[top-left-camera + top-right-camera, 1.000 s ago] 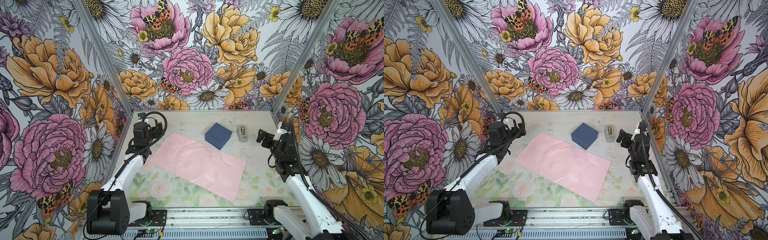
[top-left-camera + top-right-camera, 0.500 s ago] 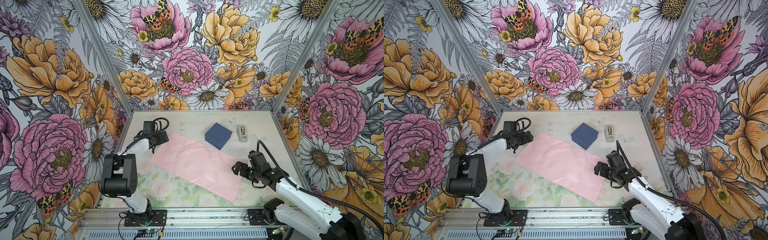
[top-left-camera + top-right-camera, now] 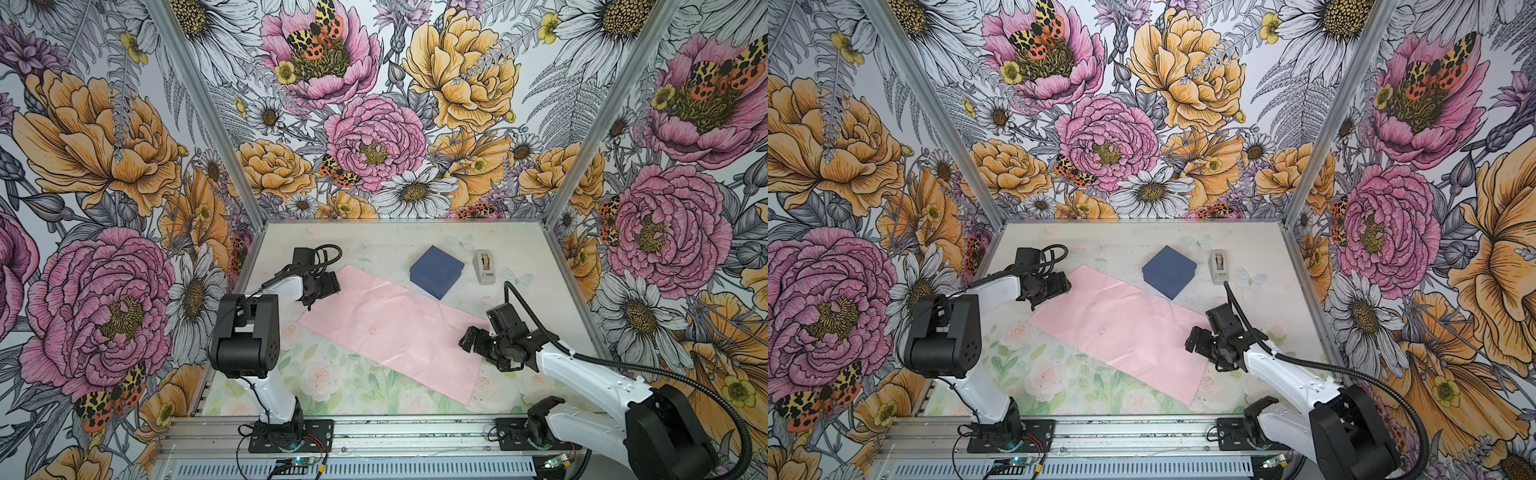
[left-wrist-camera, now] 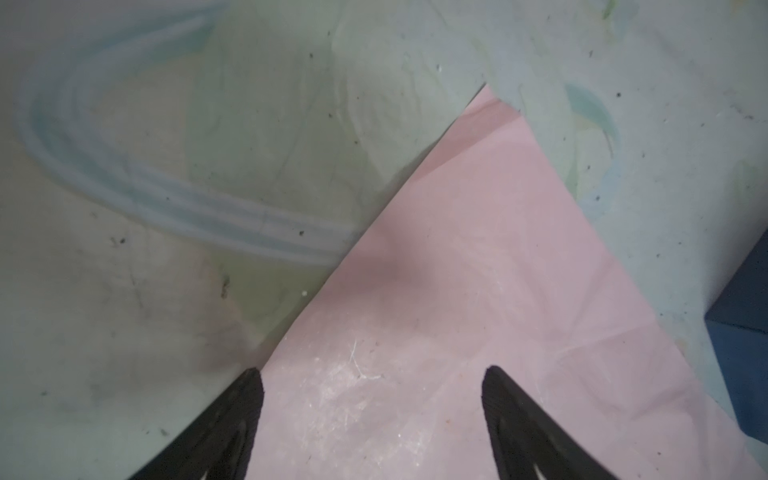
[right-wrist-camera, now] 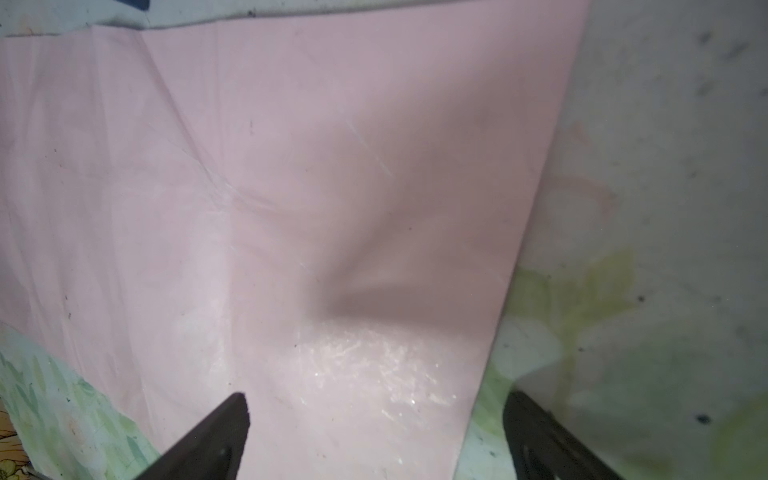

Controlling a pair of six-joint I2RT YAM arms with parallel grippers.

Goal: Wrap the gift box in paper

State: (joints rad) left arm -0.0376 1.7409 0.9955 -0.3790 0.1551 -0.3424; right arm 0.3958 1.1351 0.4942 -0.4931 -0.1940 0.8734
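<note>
Wrapping had not begun: the thin pink paper sheet (image 3: 390,328) lay flat, the dark blue cardboard gift box (image 3: 436,272) sat beside it, and my left gripper (image 3: 334,284) and right gripper (image 3: 466,340) hung open, empty.

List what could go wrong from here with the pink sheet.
1. The thin, creased pale pink paper sheet lies nearly flat; the open left pincer and right pincer, each at an edge, might slip off or crumple it.
2. The navy-blue cardboard box sits off the sheet, beside its far edge; lifting the sheet could nudge it.
</note>
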